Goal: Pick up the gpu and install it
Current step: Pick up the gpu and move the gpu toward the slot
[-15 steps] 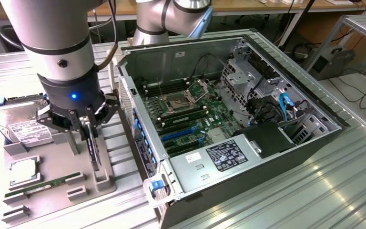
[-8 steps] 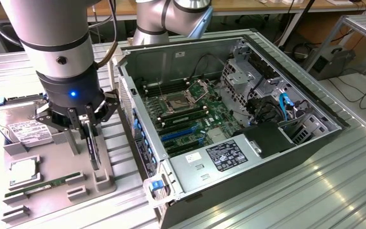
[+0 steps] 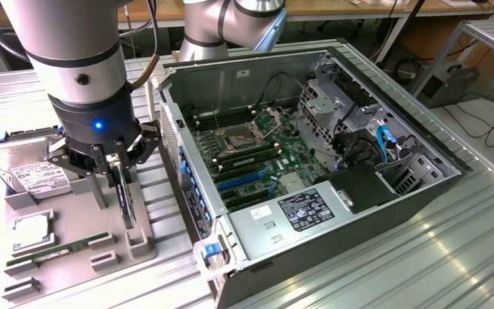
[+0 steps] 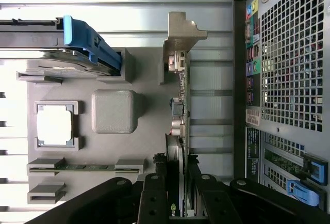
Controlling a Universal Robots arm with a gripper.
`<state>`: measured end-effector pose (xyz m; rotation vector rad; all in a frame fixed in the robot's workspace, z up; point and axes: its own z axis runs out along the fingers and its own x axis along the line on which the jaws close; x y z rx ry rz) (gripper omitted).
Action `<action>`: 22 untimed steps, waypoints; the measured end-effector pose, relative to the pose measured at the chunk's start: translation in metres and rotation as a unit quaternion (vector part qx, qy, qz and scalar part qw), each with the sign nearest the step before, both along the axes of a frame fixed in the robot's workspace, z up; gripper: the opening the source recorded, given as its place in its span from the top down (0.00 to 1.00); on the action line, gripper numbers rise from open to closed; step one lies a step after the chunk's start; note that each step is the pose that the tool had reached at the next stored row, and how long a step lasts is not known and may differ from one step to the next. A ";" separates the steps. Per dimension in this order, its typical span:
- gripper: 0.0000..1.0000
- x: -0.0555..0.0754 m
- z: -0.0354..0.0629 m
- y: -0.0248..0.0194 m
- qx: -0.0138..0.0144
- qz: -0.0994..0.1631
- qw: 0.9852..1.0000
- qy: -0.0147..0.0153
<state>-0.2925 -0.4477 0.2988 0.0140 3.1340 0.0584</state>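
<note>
While the open computer case (image 3: 256, 84) lies on the ribbed metal surface (image 3: 419, 257) at the exterior view's right, the arm (image 3: 71, 51) hangs over a gray holder (image 3: 75, 212) just beside it. A hard drive (image 3: 28, 170) rests at the holder's far end. The gpu (image 3: 127, 199) stands on edge above the holder, bracket end away from the arm. The tool (image 3: 118, 172) is clenched on the card's two faces. Whether the lower edge sits in its slot cannot be told. A processor (image 3: 31, 228) and a memory stick (image 3: 58, 250) lie nearby.
</note>
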 end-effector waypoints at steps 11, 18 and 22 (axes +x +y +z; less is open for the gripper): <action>0.74 0.003 0.0186 -0.0005 0.000 0.000 1.000 0.000; 0.74 0.021 0.0567 -0.0070 0.000 0.000 1.000 0.000; 0.74 0.042 0.0774 -0.0131 0.000 0.000 1.000 0.000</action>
